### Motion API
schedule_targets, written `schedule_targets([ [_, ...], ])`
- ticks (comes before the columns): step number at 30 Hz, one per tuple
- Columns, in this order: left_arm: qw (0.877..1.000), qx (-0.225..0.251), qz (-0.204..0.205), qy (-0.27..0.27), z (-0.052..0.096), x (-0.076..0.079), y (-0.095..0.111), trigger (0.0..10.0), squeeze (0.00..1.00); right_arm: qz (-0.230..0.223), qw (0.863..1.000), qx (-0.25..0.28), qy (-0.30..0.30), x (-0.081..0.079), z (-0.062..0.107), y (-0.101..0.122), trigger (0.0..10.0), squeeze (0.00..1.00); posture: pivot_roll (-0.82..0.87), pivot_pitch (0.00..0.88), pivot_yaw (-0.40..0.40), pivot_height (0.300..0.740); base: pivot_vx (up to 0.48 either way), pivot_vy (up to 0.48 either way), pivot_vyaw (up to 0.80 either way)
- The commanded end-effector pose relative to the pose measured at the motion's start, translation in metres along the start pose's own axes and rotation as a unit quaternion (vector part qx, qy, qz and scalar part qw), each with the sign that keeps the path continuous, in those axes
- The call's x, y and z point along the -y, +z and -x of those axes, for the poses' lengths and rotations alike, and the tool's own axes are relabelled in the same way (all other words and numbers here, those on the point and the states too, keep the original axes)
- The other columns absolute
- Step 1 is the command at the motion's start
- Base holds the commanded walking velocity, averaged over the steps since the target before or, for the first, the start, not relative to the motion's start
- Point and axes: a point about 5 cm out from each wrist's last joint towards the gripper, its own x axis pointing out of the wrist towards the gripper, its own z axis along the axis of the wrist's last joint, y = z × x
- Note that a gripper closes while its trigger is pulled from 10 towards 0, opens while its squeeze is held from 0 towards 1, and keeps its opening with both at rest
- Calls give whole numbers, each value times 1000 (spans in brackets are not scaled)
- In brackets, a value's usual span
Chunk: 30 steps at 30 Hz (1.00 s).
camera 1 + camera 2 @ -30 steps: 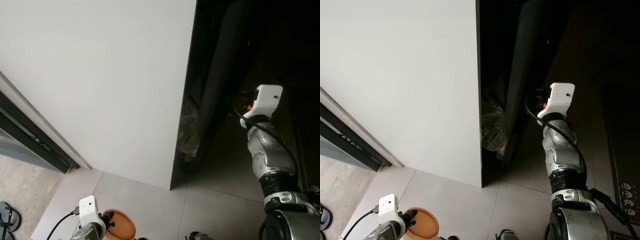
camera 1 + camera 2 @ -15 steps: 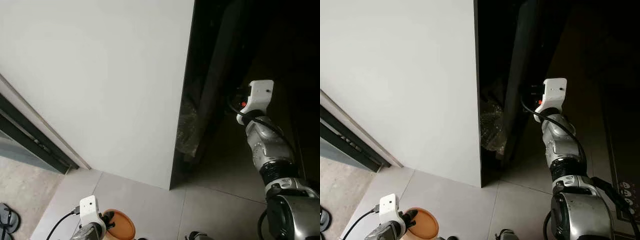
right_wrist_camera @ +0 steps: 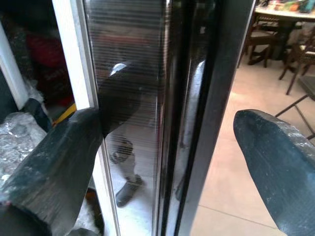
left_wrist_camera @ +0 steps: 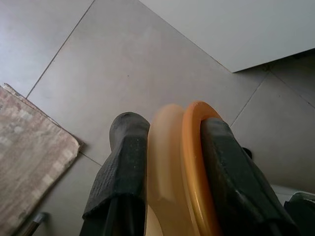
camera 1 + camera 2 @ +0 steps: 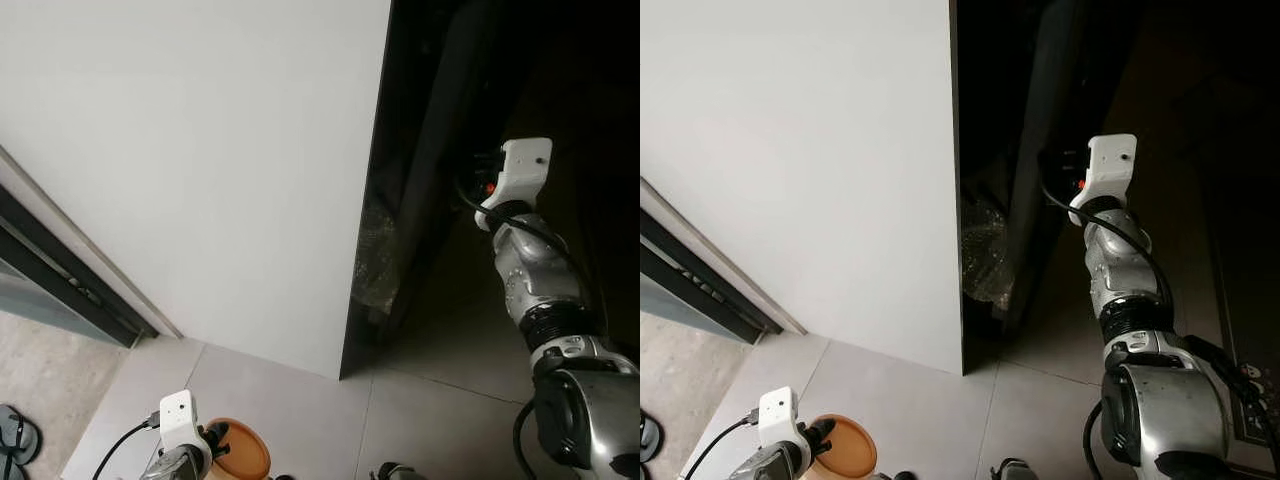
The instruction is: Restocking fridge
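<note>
Right pincer has climbed higher up the fridge door edge, fingers wide around it. Left pincer keeps clamping the orange lid. Door pull's next, I'd guess.

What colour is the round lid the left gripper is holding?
Orange, with a pale translucent rim beside it; the lid shows best in the left wrist view, clamped by the left gripper.

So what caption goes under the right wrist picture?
Open right claw straddling the dark fridge door's edge.

Fridge door right of wall, seemingly ajar
</note>
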Motion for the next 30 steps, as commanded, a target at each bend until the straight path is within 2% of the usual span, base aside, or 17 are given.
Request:
schedule_targets([
  [1,1000,-28,4,10,4,-7,-18,10000,0,8,999,-3,-43,12,2,-1,10000,0,-65,174,64,740,0,0,0],
  [9,999,-31,1,13,5,-9,-20,10000,0,3,989,-8,-151,43,20,-17,10000,0,-67,175,63,740,0,0,0],
  [15,999,-33,-2,10,5,-9,-22,10000,0,-7,972,-43,-231,66,53,-52,10000,0,-72,175,66,740,0,0,0],
  [16,999,-34,-3,9,5,-8,-22,10000,0,-8,964,-58,-259,77,69,-65,10000,0,-71,173,66,740,0,0,0],
  [18,999,-35,-4,9,5,-8,-23,10000,0,1,954,-77,-289,89,85,-77,10000,0,-71,172,65,740,0,0,0],
  [20,999,-36,-7,8,6,-8,-23,10000,0,2,939,-101,-329,104,110,-93,10000,0,-75,169,64,740,0,0,0],
  [22,999,-37,-8,8,6,-8,-24,10000,0,6,933,-112,-343,109,121,-99,10000,0,-76,168,64,740,0,0,0],
  [23,999,-38,-11,7,6,-9,-24,10000,0,10,922,-144,-359,113,141,-116,10000,0,-82,161,63,740,0,0,0],
  [27,999,-40,-14,7,6,-8,-25,10000,0,14,906,-205,-371,112,170,-142,10000,0,-81,156,64,740,0,0,0],
  [28,999,-40,-14,6,6,-8,-25,10000,0,10,897,-235,-375,111,182,-153,10000,0,-79,152,63,740,0,0,0],
  [29,999,-41,-15,6,6,-8,-25,10000,0,-2,881,-290,-374,106,202,-173,10000,0,-77,149,62,740,0,0,0],
  [30,999,-41,-15,6,6,-8,-25,10000,0,-2,881,-290,-374,106,202,-173,10000,0,-77,149,62,740,0,0,0],
])
